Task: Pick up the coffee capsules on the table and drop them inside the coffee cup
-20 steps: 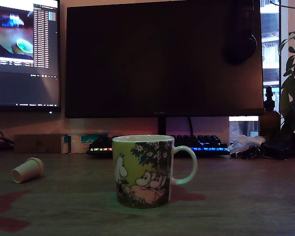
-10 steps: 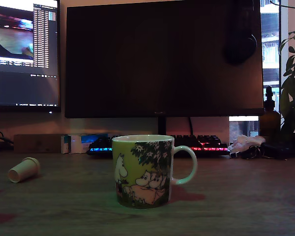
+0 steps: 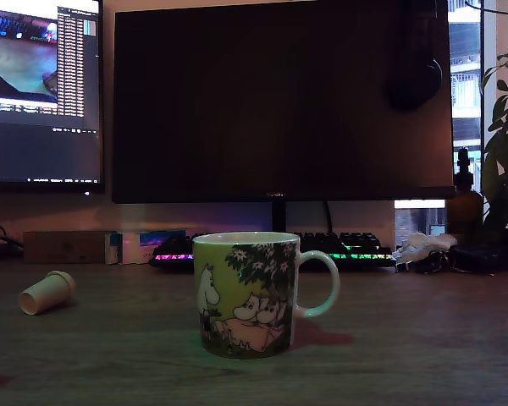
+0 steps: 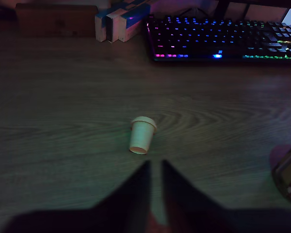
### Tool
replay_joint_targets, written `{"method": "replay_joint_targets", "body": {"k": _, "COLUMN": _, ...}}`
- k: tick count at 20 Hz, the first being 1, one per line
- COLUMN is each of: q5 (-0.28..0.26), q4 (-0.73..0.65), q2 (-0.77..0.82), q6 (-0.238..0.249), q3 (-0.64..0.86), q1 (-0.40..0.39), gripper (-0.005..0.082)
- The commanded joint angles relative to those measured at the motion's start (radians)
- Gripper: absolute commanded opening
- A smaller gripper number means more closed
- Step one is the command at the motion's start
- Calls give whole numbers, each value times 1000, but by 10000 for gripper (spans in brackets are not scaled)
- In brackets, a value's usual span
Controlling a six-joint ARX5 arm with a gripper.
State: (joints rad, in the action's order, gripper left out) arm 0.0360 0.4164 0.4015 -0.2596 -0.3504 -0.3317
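A single coffee capsule (image 3: 46, 293) is lying on its side on the desk (image 3: 406, 347), toward the desk's left edge in the exterior view and well apart from the coffee cup (image 3: 247, 294). In that view its long axis is running at a slant, with the wider rim pointing up and to the right, toward the back of the desk, and the narrower base facing the near left. In the wrist view the capsule (image 4: 142, 135) is lying just ahead of the hand (image 4: 155, 170), its rimmed end pointing away from the hand toward the keyboard (image 4: 223, 39) and its narrow end facing the fingertips. Nothing is touching it.

The hand is showing only in the wrist view, as two dark fingers (image 4: 134, 187) converging to points with a thin gap between them; the tips are sitting nearly together and are gripping nothing.

The coffee cup is standing upright near the middle of the desk's front edge in the exterior view, its pale handle (image 3: 322, 286) pointing to that view's right. Only a sliver of the cup (image 4: 288, 170) is showing in the wrist view.

Behind it the lit keyboard (image 3: 271, 250) is lying along the back of the desk beneath a dark monitor (image 3: 279, 101), with small boxes (image 3: 135, 247) beside the keyboard's left end.
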Motion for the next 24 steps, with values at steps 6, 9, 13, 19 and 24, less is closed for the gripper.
{"method": "replay_joint_targets", "body": {"k": 6, "q5": 4, "q4": -9, "q2": 99, "q6": 2, "q3": 28, "q1": 0, "gripper": 515}}
{"method": "replay_joint_targets", "body": {"k": 9, "q5": 7, "q4": -47, "q2": 177, "q6": 46, "q3": 28, "q1": 0, "gripper": 515}}
{"method": "replay_joint_targets", "body": {"k": 13, "q5": 6, "q4": -118, "q2": 243, "q6": 50, "q3": 29, "q1": 0, "gripper": 514}}
{"method": "replay_joint_targets", "body": {"k": 19, "q5": -4, "q4": -336, "q2": 291, "q6": 136, "q3": 73, "q1": 0, "gripper": 493}}
{"method": "replay_joint_targets", "body": {"k": 24, "q5": -45, "q4": -498, "q2": 293, "q6": 228, "q3": 156, "q1": 0, "gripper": 480}}
